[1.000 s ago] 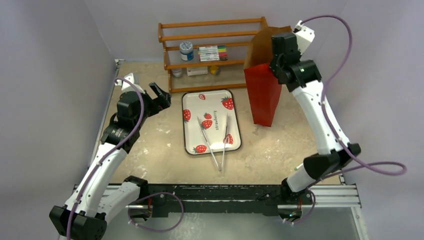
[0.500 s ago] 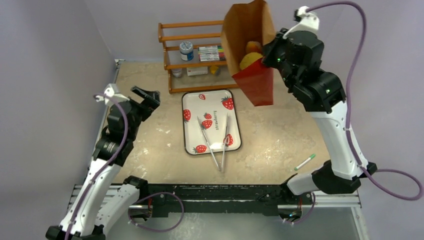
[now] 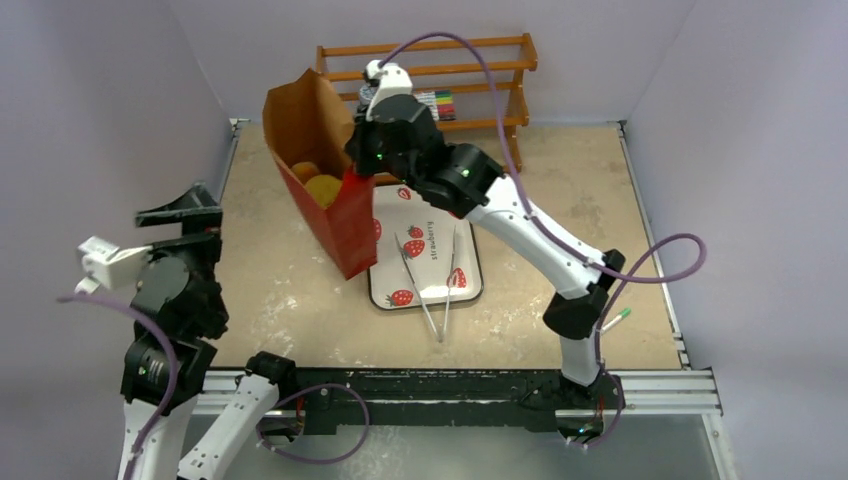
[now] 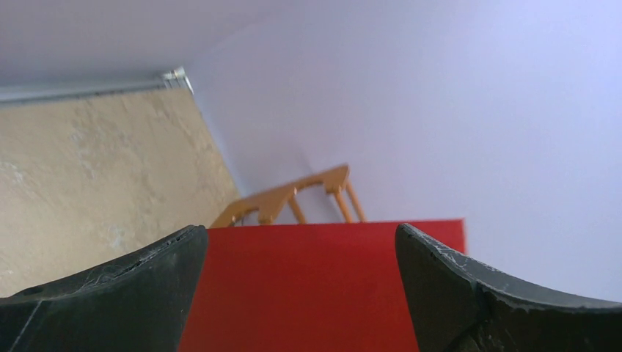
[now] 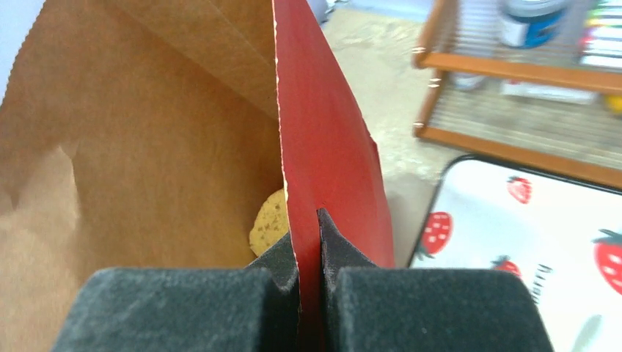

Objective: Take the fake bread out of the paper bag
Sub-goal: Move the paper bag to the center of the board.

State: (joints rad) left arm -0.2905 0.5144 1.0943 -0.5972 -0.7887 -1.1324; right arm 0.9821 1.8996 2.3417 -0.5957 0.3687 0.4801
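Observation:
The paper bag (image 3: 345, 225), red outside and brown inside, hangs tilted over the table left of the tray, its mouth facing up and left. The fake bread (image 3: 322, 188) lies inside as yellowish and orange pieces; one speckled piece (image 5: 270, 220) shows past the bag's wall. My right gripper (image 3: 357, 178) is shut on the bag's red rim (image 5: 308, 220), one finger inside and one outside. My left gripper (image 3: 180, 228) stands open at the near left, apart from the bag. In the left wrist view the bag's red side (image 4: 323, 286) fills the space between its spread fingers (image 4: 110, 293).
A white strawberry tray (image 3: 470, 250) lies mid-table with one open pair of metal tongs (image 3: 425, 290) across it. A wooden rack (image 3: 450, 70) with markers and jars stands at the back wall. A green pen (image 3: 612, 320) lies by the right arm's base.
The right arm has lifted the bag from the back right and swung it left across the tray. The left arm has drawn back toward the near left, jaws still open.

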